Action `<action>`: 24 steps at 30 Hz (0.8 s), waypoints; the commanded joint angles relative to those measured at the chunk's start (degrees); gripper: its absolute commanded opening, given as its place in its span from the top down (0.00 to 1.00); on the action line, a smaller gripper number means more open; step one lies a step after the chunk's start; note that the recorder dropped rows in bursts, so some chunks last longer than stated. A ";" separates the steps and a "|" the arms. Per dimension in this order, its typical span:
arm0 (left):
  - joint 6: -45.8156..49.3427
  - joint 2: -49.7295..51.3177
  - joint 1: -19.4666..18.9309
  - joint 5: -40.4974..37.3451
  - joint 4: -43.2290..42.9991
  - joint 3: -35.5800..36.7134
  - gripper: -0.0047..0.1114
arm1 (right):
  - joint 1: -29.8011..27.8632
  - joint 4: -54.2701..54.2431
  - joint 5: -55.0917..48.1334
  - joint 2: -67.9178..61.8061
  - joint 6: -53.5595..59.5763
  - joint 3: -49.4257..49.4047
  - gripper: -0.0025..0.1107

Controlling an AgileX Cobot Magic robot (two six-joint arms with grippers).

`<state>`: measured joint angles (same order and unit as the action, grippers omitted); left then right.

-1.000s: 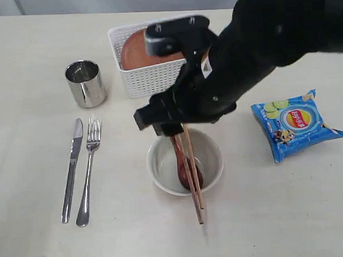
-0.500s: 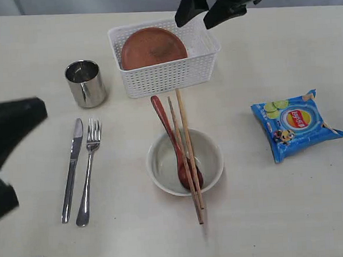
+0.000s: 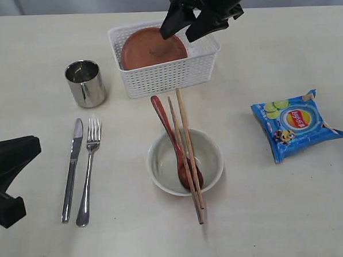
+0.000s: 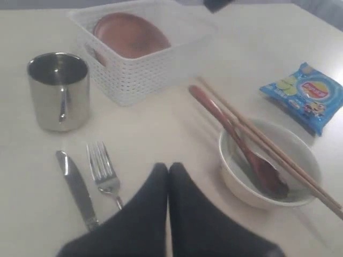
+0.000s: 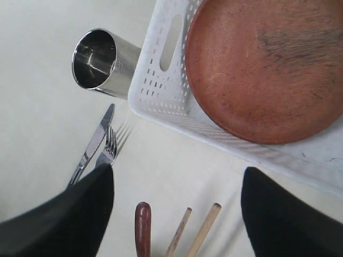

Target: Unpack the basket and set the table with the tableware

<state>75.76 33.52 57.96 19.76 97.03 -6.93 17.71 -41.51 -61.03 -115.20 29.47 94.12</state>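
Exterior view: I log one white perforated plastic basket (image 3: 169,77) at the far middle of the pale cream table (image 3: 34,38), with a brown round plate (image 3: 153,49) inside it. A steel cup (image 3: 85,83) stands upright to the basket's left. A steel knife (image 3: 72,168) and a steel fork (image 3: 88,173) lie side by side nearer the camera. A cream bowl (image 3: 162,169) sits in front of the basket. A reddish-brown wooden spoon (image 3: 165,120) has its head inside the bowl, and a wooden chopstick pair (image 3: 182,113) lies across the rim. A blue chip packet (image 3: 295,125) lies well off to the right. The right end effector (image 3: 187,28) hangs over the basket's far side, fingers spread and empty. The left end effector (image 3: 7,177) sits at the left edge of the view.

Left wrist view: I see the left end effector's fingers pressed together, pinching nothing, near the knife and fork.

Right wrist view: the fingers are spread wide. The plate in the basket, the cup, the cutlery tips and the ends of the spoon and chopsticks show between them.
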 commanded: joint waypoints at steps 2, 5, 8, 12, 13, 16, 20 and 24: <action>-1.36 -0.21 -0.12 -2.86 0.27 0.10 0.96 | -0.12 -0.82 -0.87 0.88 1.35 0.37 0.41; -1.51 -0.21 -0.12 -4.41 0.27 0.10 0.96 | -0.12 -0.82 -0.63 0.88 1.35 0.37 0.41; -1.24 -0.21 -0.12 -4.42 0.27 0.10 0.96 | -0.12 -0.82 -0.38 0.88 1.35 0.37 0.41; -1.24 -0.21 -0.12 -4.42 0.27 0.10 0.96 | -0.12 -0.82 -0.37 0.78 1.35 0.37 0.41; -1.24 -0.21 -0.12 -4.42 0.27 0.10 0.96 | -0.12 -0.82 -0.37 0.78 1.35 0.37 0.41; -1.24 -0.21 -0.12 -4.42 0.27 0.10 0.96 | -0.12 -0.82 -0.37 0.78 1.35 0.37 0.41; -1.24 -2.21 -0.28 -4.29 0.27 0.10 0.96 | -0.12 -0.82 0.15 0.78 1.35 0.37 0.41; -1.24 -6.09 -6.12 -7.03 0.27 0.10 0.96 | -0.12 -0.82 1.64 0.78 1.67 0.37 0.41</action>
<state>74.75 29.94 55.09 13.90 97.03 -6.93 17.71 -42.12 -60.55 -114.99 30.39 94.12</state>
